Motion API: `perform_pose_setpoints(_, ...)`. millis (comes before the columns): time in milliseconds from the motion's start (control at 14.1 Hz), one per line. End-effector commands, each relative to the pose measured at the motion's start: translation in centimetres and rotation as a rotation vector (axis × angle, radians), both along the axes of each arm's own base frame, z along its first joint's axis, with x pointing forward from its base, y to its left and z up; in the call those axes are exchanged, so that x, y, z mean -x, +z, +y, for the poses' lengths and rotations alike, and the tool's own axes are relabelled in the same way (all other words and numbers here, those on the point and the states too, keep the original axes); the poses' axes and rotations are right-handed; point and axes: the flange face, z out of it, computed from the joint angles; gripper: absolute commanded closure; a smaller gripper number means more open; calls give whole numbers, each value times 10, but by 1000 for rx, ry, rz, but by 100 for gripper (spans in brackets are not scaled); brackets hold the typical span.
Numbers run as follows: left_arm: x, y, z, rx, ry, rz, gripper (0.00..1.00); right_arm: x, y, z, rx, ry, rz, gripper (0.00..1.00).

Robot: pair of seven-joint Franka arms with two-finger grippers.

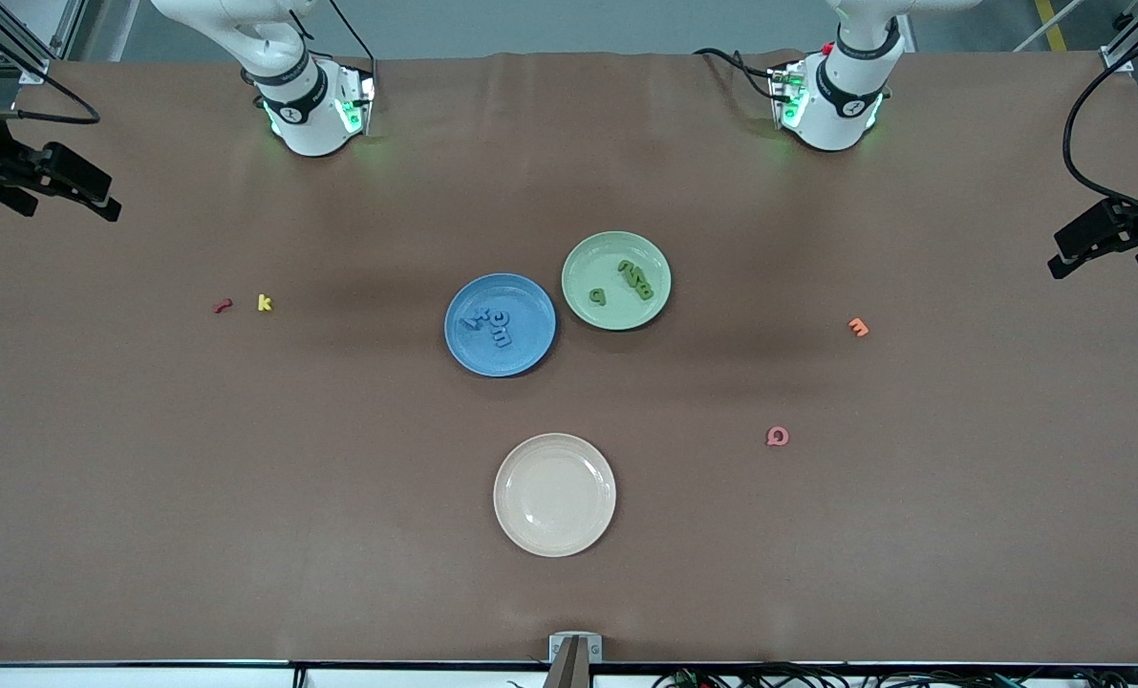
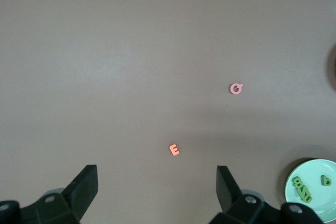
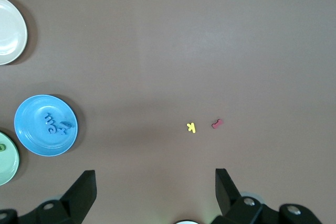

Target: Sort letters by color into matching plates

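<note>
The blue plate (image 1: 506, 291) holds several blue letters (image 1: 492, 323) in a cluster. Beside it, toward the left arm's end and a little farther from the front camera, the pale green plate (image 1: 592, 258) holds several green letters (image 1: 635, 279). My left gripper (image 2: 157, 187) is open and empty, high over bare cloth near the left arm's base; the green plate (image 2: 320, 200) and its letters (image 2: 303, 189) show at the edge of its view. My right gripper (image 3: 155, 190) is open and empty, high near the right arm's base; its view shows the blue plate (image 3: 34, 142) with its letters (image 3: 54, 125). Both grippers show at the edges of the front view.
An empty cream plate (image 1: 554, 494) lies nearer to the front camera than the two plates. A red letter (image 1: 222, 306) and a yellow k (image 1: 264, 303) lie toward the right arm's end. An orange E (image 1: 857, 328) and a pink Q (image 1: 777, 437) lie toward the left arm's end.
</note>
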Motion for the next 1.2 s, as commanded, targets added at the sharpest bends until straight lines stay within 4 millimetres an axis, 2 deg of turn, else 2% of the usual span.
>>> perform_pose_setpoints(0, -2, 4, 4, 15, -9, -4, 1, -1, 8, 5, 7, 4, -12, 0)
perform_pose_setpoints(354, -1, 4, 4, 13, -10, -1, 1, -6, 11, 5, -5, 11, -20, 0)
perform_pose_setpoints(1133, 5, 14, -12, 3, -38, -1, 0, -7, 10, 6, -3, 19, -14, 0)
